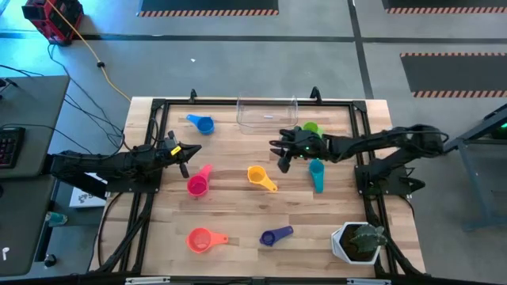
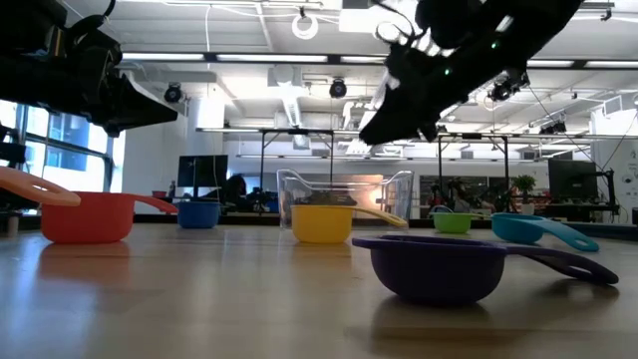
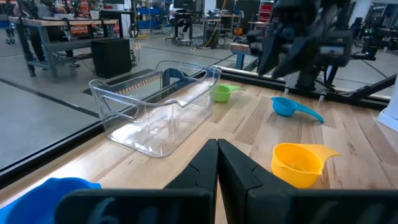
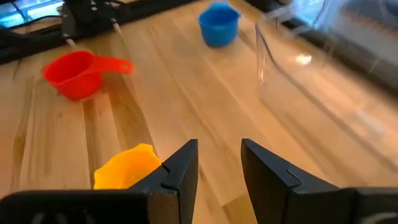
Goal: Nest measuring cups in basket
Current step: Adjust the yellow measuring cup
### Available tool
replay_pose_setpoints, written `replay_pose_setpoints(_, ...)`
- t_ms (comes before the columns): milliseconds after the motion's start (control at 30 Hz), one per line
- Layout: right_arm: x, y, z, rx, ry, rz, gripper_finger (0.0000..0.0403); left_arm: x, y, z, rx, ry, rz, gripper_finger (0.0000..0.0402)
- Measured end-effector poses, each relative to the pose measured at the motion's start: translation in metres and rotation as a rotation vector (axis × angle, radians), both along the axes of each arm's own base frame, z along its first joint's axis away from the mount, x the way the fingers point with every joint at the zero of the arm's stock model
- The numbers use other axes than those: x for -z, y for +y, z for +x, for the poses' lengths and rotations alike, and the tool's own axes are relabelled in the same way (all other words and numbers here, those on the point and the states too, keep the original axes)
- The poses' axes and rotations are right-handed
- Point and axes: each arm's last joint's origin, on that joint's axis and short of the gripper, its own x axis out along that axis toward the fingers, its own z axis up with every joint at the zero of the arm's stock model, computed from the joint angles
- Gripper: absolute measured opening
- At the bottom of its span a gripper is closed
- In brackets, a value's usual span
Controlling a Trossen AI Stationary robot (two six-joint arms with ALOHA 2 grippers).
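Observation:
Seven measuring cups lie apart on the wooden table, each on its base: blue [image 1: 202,123], green [image 1: 310,128], teal [image 1: 317,174], yellow [image 1: 260,177], pink [image 1: 198,183], orange-red [image 1: 203,239] and purple [image 1: 275,236]. The clear basket [image 1: 268,112] stands at the far edge with nothing in it. My left gripper [image 1: 186,153] hovers shut above the table between the blue and pink cups. My right gripper [image 1: 281,150] hangs open in the air between the yellow and green cups, in front of the basket. In the right wrist view its fingers [image 4: 217,168] are spread, with the yellow cup [image 4: 124,167] just beside them.
A white pot with a green plant [image 1: 360,241] stands at the near right corner. Black frame rails [image 1: 150,142] run along the table's sides. Bare wood lies between the yellow cup and the basket [image 3: 155,115].

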Motion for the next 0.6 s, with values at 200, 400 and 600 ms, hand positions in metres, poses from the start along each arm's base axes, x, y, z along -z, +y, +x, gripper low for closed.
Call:
replay_pose_setpoints(200,0.024,-0.003,0.013,0.012,0.029,0.071,0.0114,0.0,0.0,0.0,0.0,0.0,0.0,0.0001)
replay_pose_setpoints(400,0.032,-0.003,0.039,-0.046,0.09,0.081,0.0114,0.0,0.0,0.0,0.0,0.0,0.0,0.0001)
replay_pose_setpoints(600,0.037,0.0,0.06,-0.088,0.231,0.093,0.0114,0.0,0.0,0.0,0.0,0.0,0.0,0.0001)
